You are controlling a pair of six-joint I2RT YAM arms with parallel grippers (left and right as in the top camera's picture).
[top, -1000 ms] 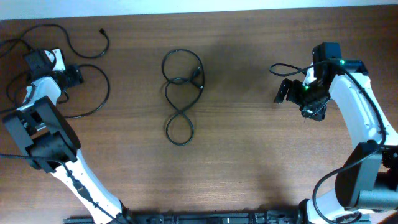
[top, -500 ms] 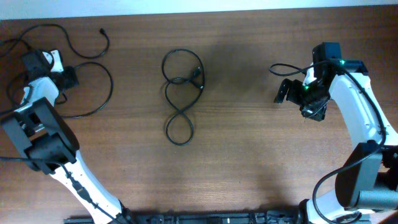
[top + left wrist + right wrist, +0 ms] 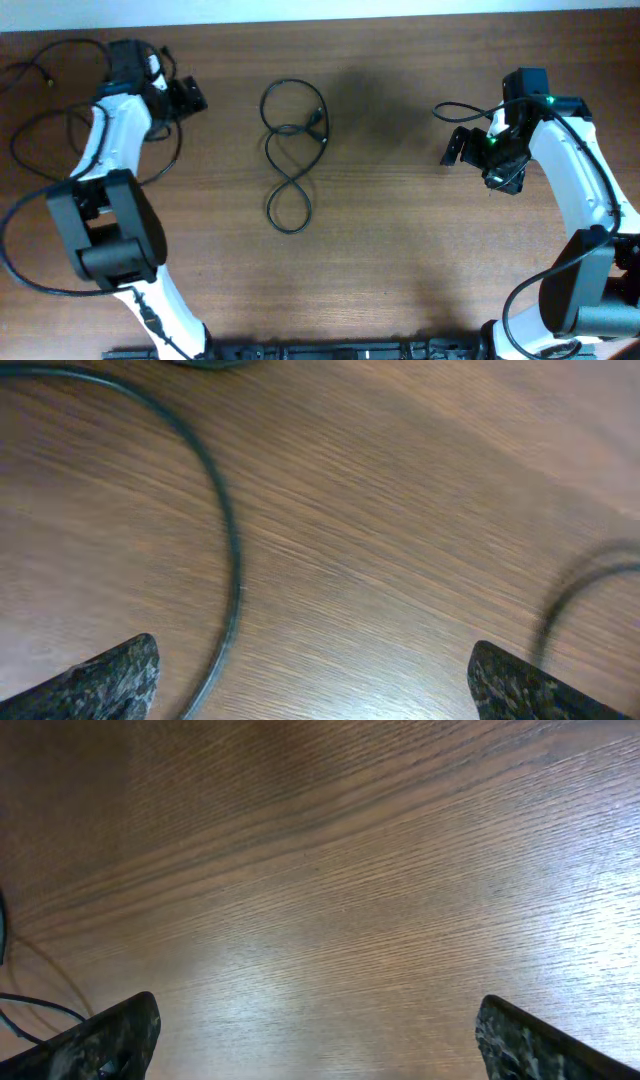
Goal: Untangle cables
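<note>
Cables [image 3: 288,177] lie as one small figure-eight tangle at the middle of the table [image 3: 400,260], upper loop, crossing and lower loop flat on the wood, a plug end at the upper right, and they have not shifted in the last second. At the far left, thin black cords loop around the left arm; which of them are loose and which are the arm's own wiring I cannot tell. What has changed is that arm: a moment ago it was folded over by the left edge, and it has now swung right, so the left gripper [image 3: 190,97] points at the tangle, near it but apart. Its wrist view shows the fingertips spread to the frame's corners, gaping and empty, with black cords [image 3: 228,550] on the wood beneath. I judge this an approach for a fresh grasp, with the tangle not yet undone. Further right, the right gripper [image 3: 455,148] has not moved, and it is equally wide and empty. The surface is brown wood grain; of the room only a pale strip [image 3: 320,10] beyond the far edge shows.
</note>
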